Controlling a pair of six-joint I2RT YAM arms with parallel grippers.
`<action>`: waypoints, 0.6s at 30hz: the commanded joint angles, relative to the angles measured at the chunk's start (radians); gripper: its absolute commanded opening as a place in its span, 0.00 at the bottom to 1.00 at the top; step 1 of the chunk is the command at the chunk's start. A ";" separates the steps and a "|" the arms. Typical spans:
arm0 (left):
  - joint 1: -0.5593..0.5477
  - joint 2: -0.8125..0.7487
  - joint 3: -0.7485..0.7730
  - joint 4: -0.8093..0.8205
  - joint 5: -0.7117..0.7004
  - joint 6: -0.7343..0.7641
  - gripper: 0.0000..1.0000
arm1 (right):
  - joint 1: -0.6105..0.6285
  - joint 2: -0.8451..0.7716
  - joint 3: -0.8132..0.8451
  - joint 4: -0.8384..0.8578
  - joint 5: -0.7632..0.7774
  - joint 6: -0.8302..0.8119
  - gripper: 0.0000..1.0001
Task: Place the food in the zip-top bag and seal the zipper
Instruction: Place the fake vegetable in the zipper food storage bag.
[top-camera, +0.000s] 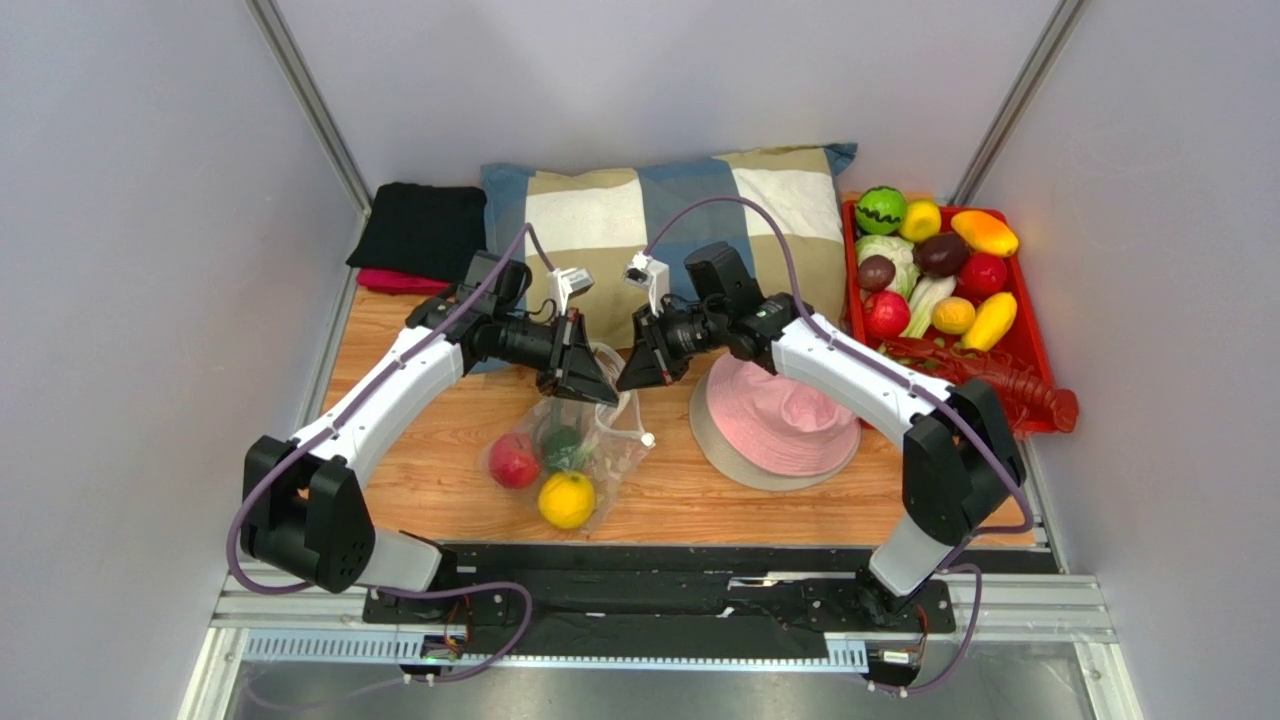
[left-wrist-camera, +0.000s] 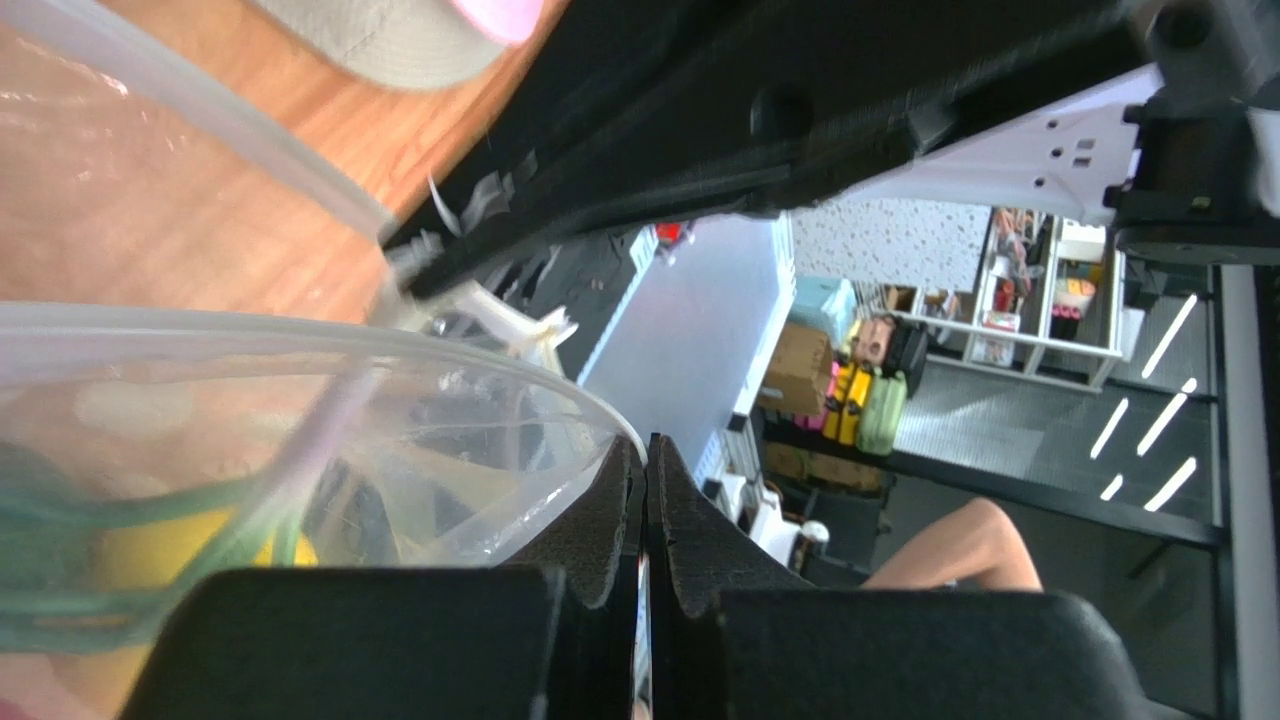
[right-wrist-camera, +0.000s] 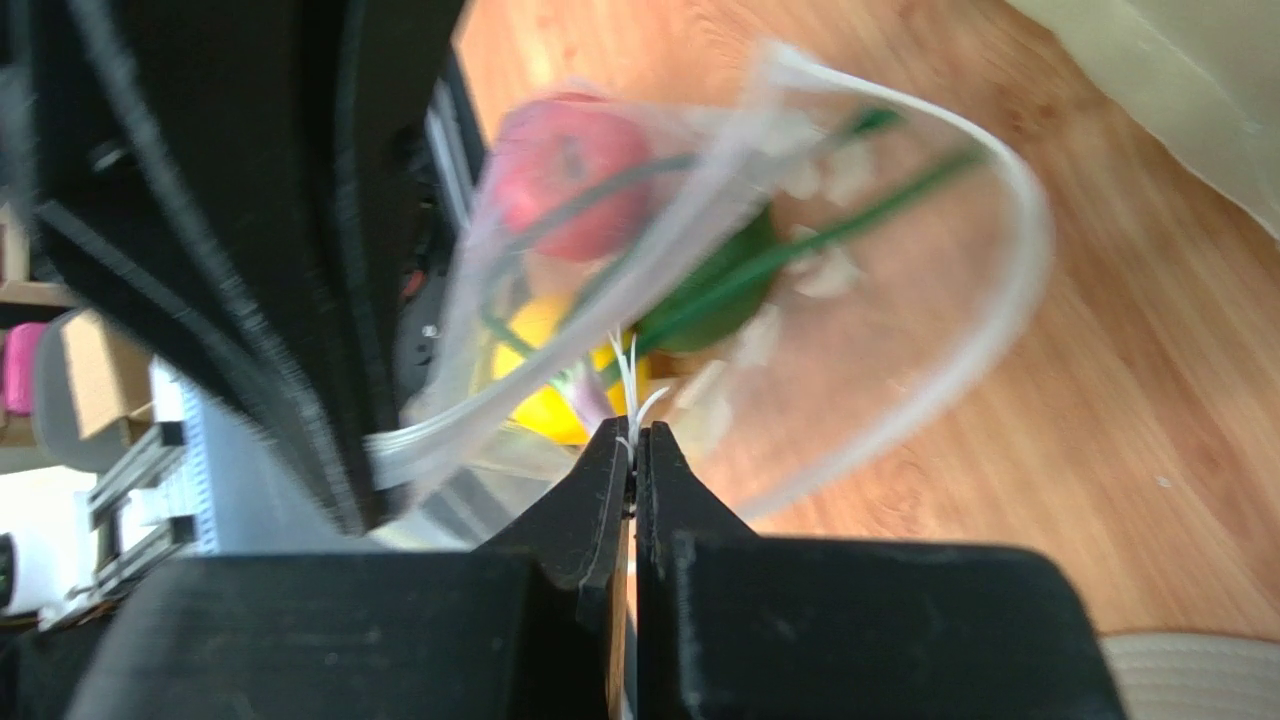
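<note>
The clear zip-top bag (top-camera: 583, 450) hangs from the left gripper over the wooden table, its bottom resting near the front edge. Inside it are a red fruit (top-camera: 514, 461), a yellow fruit (top-camera: 567, 500) and a green piece (top-camera: 564, 446). My left gripper (top-camera: 598, 387) is shut on the bag's mouth edge (left-wrist-camera: 451, 353). My right gripper (top-camera: 631, 372) is shut on the root end of a green onion going into the bag. The zipper (right-wrist-camera: 1025, 225) curves open as a pale strip in the right wrist view, with the red fruit (right-wrist-camera: 579, 150) and yellow fruit (right-wrist-camera: 549, 375) below it. More food (top-camera: 932, 270) lies in the red tray.
A pink hat (top-camera: 781, 420) lies just right of the bag. A checked pillow (top-camera: 676, 210) is at the back. The red tray (top-camera: 1037, 338) at the right holds several fruits and a red lobster (top-camera: 999, 383). Black cloth (top-camera: 421, 228) lies at the back left.
</note>
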 joint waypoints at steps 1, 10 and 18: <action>-0.019 -0.031 0.114 0.180 0.021 -0.059 0.01 | -0.001 -0.110 0.034 0.050 -0.107 0.044 0.00; -0.110 -0.003 0.216 0.531 -0.016 -0.214 0.00 | -0.084 -0.184 0.122 -0.173 -0.046 -0.030 0.00; -0.105 -0.086 -0.098 0.663 -0.095 -0.117 0.00 | -0.084 -0.107 0.031 -0.358 0.216 -0.217 0.00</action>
